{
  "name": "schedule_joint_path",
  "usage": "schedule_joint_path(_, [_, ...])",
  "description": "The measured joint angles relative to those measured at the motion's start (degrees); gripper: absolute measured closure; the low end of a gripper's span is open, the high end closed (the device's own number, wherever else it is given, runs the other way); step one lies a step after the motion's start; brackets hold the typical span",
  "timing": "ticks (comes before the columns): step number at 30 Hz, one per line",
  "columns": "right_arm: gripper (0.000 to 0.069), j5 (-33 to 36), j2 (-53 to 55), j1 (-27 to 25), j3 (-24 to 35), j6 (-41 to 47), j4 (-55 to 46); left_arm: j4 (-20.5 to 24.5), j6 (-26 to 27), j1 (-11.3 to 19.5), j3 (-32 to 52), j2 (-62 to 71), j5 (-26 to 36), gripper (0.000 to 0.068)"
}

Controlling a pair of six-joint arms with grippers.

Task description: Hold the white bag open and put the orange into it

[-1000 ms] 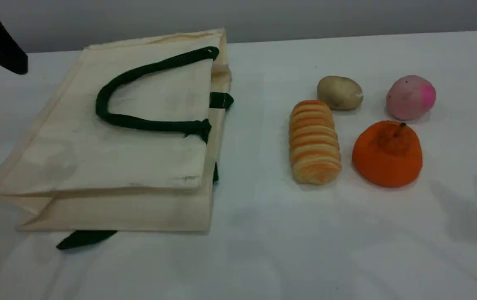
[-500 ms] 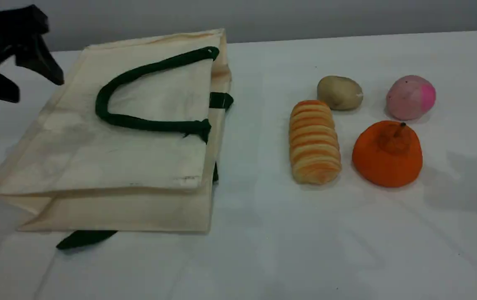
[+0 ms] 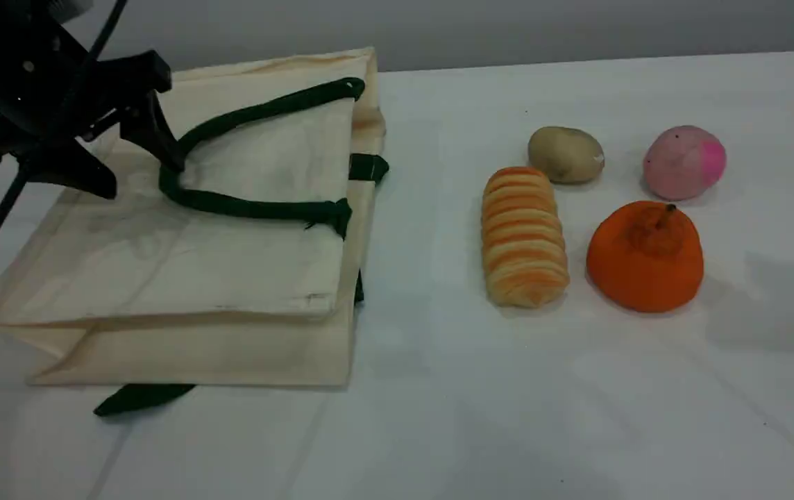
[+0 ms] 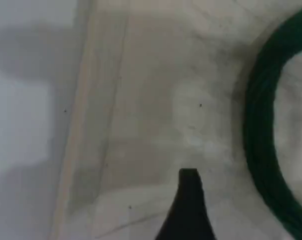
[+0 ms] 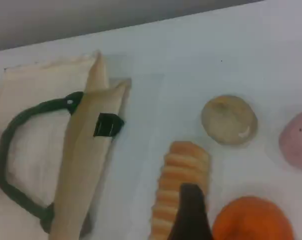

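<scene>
Flat lies the white bag (image 3: 182, 264) (nothing visibly inside); left claw (image 3: 139, 167) wide.

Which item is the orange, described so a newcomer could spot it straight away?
Start at the white bag lying flat on the left of the table; four foods sit in a cluster to its right. The orange is the near right one, beside the striped bread roll and in front of the pink fruit. It alone is solid bright orange, squat, with a knobby stem.

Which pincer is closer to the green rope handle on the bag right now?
Left. The left pincer hangs open right beside the handle, above the white bag. The right pincer is off over the striped roll and the orange.
</scene>
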Motion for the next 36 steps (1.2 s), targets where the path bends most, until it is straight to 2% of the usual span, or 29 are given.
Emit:
schedule_joint_path(11, [0.0175, 0.00, 0.00, 0.00, 0.00, -0.04, -0.06, -0.44, 0.16, -0.06, -2.72, 4.92, -1.73, 0.0167])
schedule_joint_path(21, [0.0175, 0.12, -0.04, 0.00, 0.00, -0.04, -0.06, -0.36, 0.40, -4.52, -7.37, 10.06, -2.66, 0.0167])
schedule_joint_path(24, [0.0175, 0.17, -0.04, 0.00, 0.00, -0.21, -0.06, -0.23, 0.40, -4.84, -7.28, 10.87, -2.29, 0.0167])
schedule_joint_path(31, [0.0175, 0.40, -0.04, 0.00, 0.00, -0.20, -0.06, 2.59, -0.41, -4.84, -7.29, 10.87, 0.31, 0.0167])
schedule_joint_path(36, [0.0175, 0.46, -0.04, 0.00, 0.00, -0.20, -0.06, 7.95, -4.71, -4.84, -7.22, 10.87, 0.65, 0.0168])
